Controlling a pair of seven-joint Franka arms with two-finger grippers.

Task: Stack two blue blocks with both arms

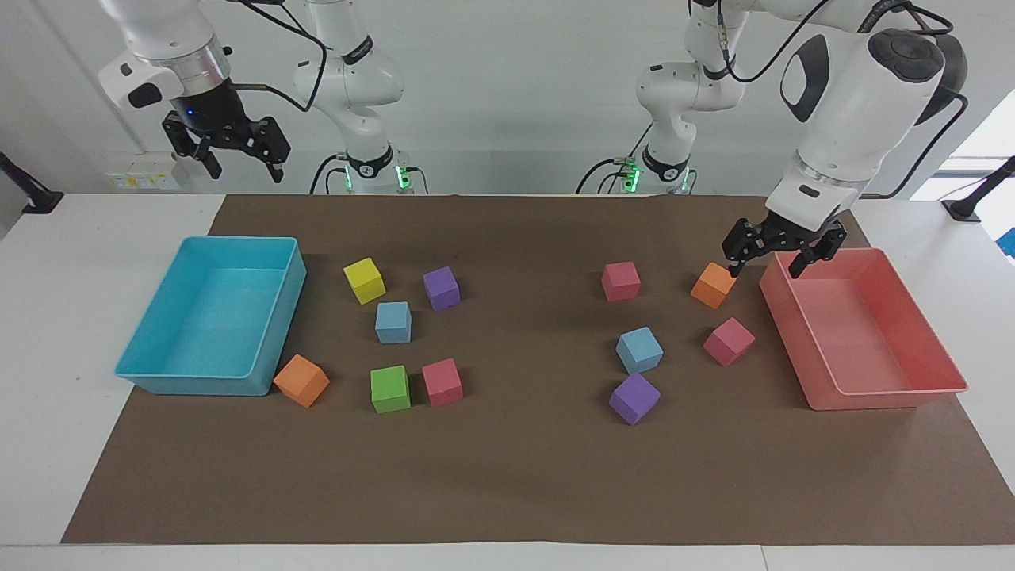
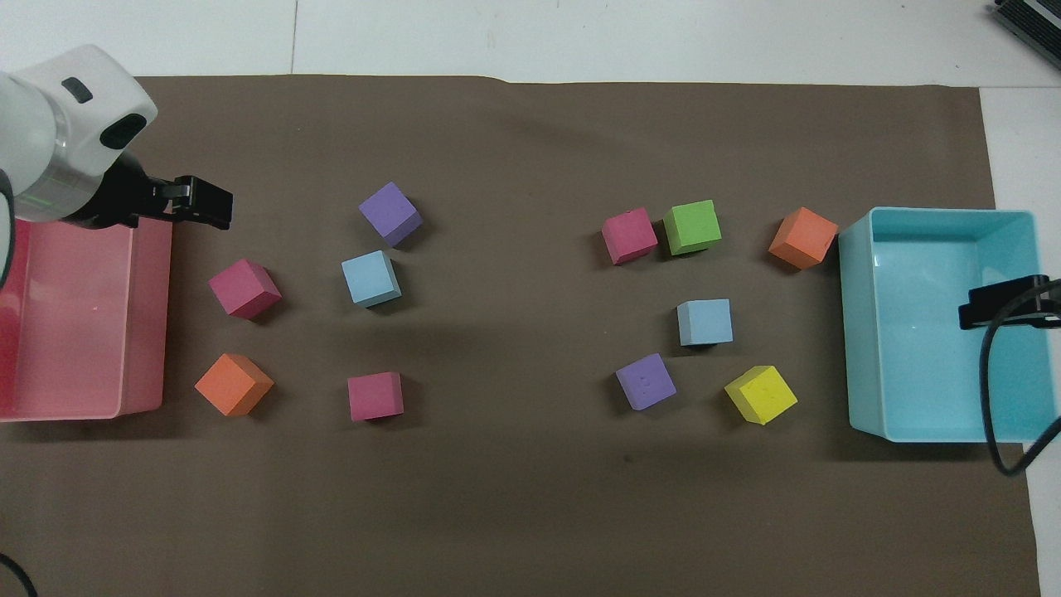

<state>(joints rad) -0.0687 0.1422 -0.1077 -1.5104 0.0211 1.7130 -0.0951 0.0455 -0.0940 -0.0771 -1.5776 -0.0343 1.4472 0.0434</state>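
Observation:
One blue block [image 1: 393,322] [image 2: 703,322] lies toward the right arm's end of the brown mat, among a yellow, a purple, a green and a pink cube. The second blue block [image 1: 639,350] [image 2: 370,278] lies toward the left arm's end, just nearer to the robots than a purple cube [image 1: 633,398]. They lie far apart and nothing touches them. My left gripper [image 1: 767,266] [image 2: 203,206] hangs open and empty over the pink tray's rim on the cube side. My right gripper [image 1: 246,170] [image 2: 1007,300] waits raised high over the turquoise tray, open and empty.
The pink tray [image 1: 888,396] [image 2: 141,398] stands at the left arm's end and the turquoise tray [image 1: 198,385] [image 2: 862,332] at the right arm's end. A pink cube [image 1: 713,285] sits close under the left gripper. Other coloured cubes are scattered around both blue blocks.

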